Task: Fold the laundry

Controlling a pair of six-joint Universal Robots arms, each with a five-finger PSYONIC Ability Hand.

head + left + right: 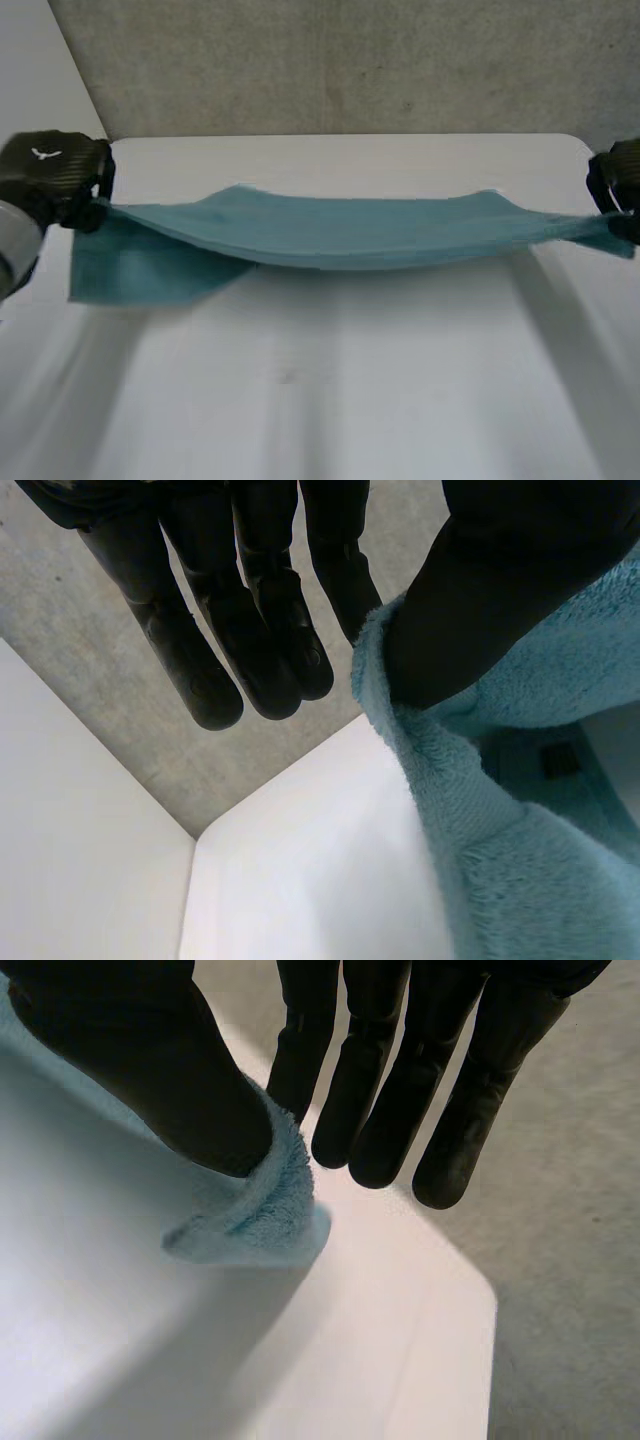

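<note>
The towel [350, 235] is fluffy terry cloth; the table [350, 400] is smooth, matt white.

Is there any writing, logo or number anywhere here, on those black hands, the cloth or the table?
No readable words or numbers.
Left hand: a small white mark on its back, too small to read.
Teal towel: a dark patch, perhaps a label, too blurred to read.
Right hand, white table: nothing written that I can see.
</note>
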